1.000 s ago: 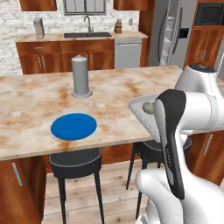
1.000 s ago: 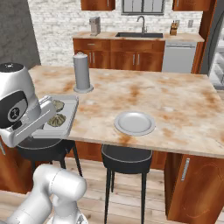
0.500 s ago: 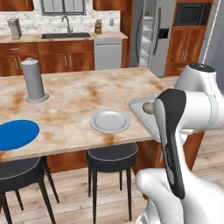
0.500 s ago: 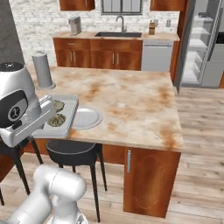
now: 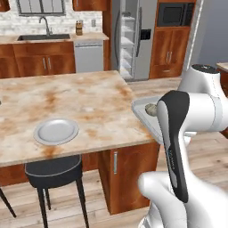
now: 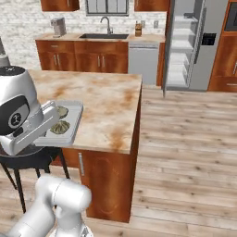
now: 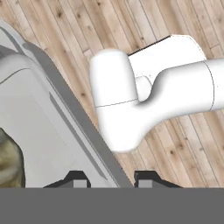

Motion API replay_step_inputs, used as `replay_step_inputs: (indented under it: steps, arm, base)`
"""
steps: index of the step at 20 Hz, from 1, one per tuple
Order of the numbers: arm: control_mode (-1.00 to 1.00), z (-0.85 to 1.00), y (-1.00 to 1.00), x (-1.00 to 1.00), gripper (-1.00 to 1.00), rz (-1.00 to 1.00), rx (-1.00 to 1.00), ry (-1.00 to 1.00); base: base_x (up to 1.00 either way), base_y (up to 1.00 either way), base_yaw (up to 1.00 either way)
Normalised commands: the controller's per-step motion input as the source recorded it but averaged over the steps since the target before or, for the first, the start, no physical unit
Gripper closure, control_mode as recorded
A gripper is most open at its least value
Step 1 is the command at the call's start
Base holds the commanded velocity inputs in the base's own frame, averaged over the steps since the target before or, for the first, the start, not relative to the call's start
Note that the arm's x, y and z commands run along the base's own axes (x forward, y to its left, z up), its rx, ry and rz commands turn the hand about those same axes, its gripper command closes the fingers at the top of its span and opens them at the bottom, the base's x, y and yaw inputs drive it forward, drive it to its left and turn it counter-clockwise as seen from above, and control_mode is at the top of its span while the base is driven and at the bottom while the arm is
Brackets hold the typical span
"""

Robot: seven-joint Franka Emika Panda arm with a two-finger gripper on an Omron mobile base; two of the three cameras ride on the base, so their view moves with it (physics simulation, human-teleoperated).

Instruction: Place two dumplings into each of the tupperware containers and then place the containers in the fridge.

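Hand view: the tool [image 7: 108, 179] is clamped on the rim of the light grey container [image 7: 39, 127], carried past the worktop [image 6: 111, 111] corner with two dumplings [image 6: 60, 127] inside; in the right base view, open plank floor [image 6: 185, 152] runs to the open fridge [image 6: 185, 46].

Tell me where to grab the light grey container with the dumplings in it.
Take the light grey container by its raised rim, one finger inside the wall and one outside, coming straight down from above its edge. It is shallow, and the dumplings sit away from the wall. The gripper pinches it this way now.
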Motion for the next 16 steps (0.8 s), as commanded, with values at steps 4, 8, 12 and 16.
replay_step_inputs:
  steps: [4,8,12,16]
  arm:
    - [1.00,0.00,0.00,0.00,1.00,0.00,0.00,0.00]
    - [1.00,0.00,0.00,0.00,1.00,0.00,0.00,0.00]
    - [1.00,0.00,0.00,0.00,1.00,0.00,0.00,0.00]
    - [1.00,0.00,0.00,0.00,1.00,0.00,0.00,0.00]
  base:
    - [0.38,-1.00,-0.04]
    - [0.57,-1.00,-0.03]
    - [0.82,-1.00,0.00]
    - [0.94,-1.00,0.00]
